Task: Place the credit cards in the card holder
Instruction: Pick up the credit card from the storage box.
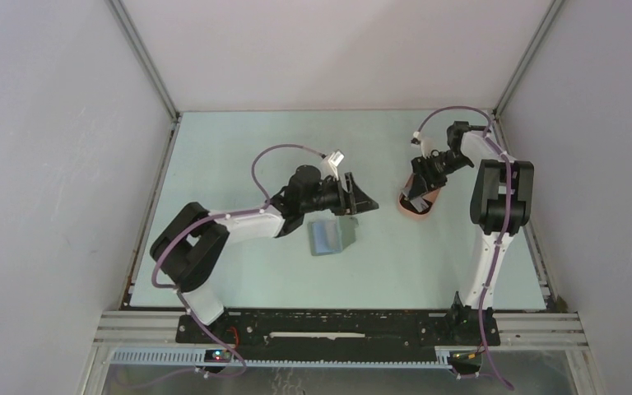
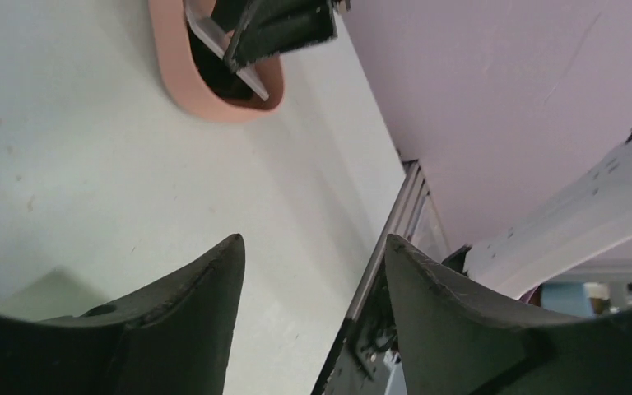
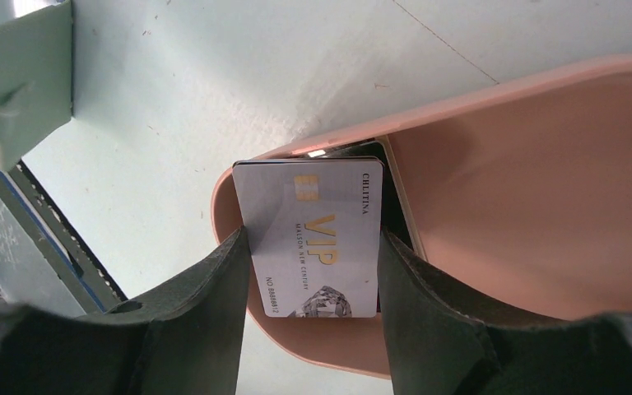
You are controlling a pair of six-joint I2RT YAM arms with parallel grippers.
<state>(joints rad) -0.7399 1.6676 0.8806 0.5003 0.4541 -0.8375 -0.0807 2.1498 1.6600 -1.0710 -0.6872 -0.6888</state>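
Early stage, I judge: no card clearly in yet. Card holder (image 1: pixel 332 237) lies at bench (image 1: pixel 239 148) centre, flat, grey-green, w/ a bluish patch (card or lining, can't tell). Left claw (image 2: pixel 313 244) is spread, empty, at holder's 12 o'clock. Right claw (image 3: pixel 313 271) pinches the glossy silver card (image 3: pixel 313 239) by its long edges inside the smooth salmon oval tray (image 3: pixel 543 206), holder's 2 o'clock. A dark card (image 3: pixel 397 206) lies beneath.
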